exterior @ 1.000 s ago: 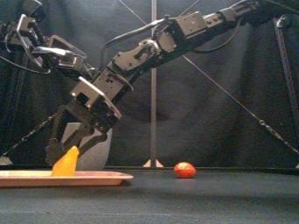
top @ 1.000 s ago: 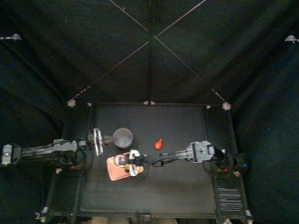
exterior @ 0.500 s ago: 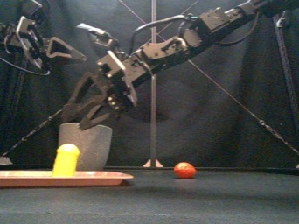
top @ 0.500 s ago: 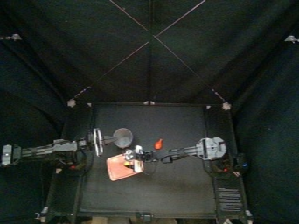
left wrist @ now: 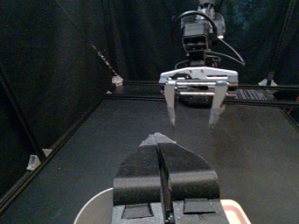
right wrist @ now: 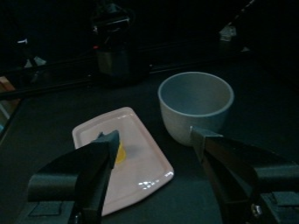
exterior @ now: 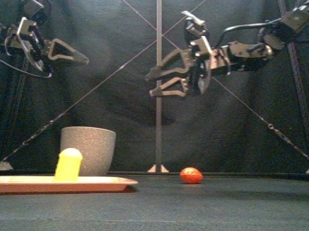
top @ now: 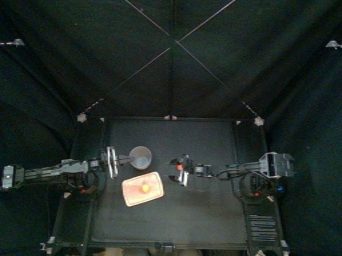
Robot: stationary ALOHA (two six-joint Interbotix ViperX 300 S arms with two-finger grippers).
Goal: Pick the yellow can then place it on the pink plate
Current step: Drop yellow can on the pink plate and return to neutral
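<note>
The yellow can (exterior: 69, 163) stands upright on the flat pink plate (exterior: 103, 184) at the front left, free of both grippers. In the right wrist view the can (right wrist: 121, 150) is a small yellow patch on the plate (right wrist: 140, 171). My right gripper (exterior: 176, 75) hangs open and empty high above the table's middle, to the right of the plate; from above it (top: 178, 170) is just right of the plate (top: 142, 188). My left gripper (exterior: 60, 52) rests raised at the far left, jaws together (left wrist: 166, 171).
A tall grey speckled cup (exterior: 87, 150) stands just behind the plate; it also shows in the top view (top: 139, 155) and the right wrist view (right wrist: 197, 103). A small red ball-shaped toy (exterior: 190, 175) lies on the table right of the plate.
The right gripper let go of the yellow can, which went from tilted to upright on the plate. The gripper then rose and drew back to the right. The left arm stayed still.
</note>
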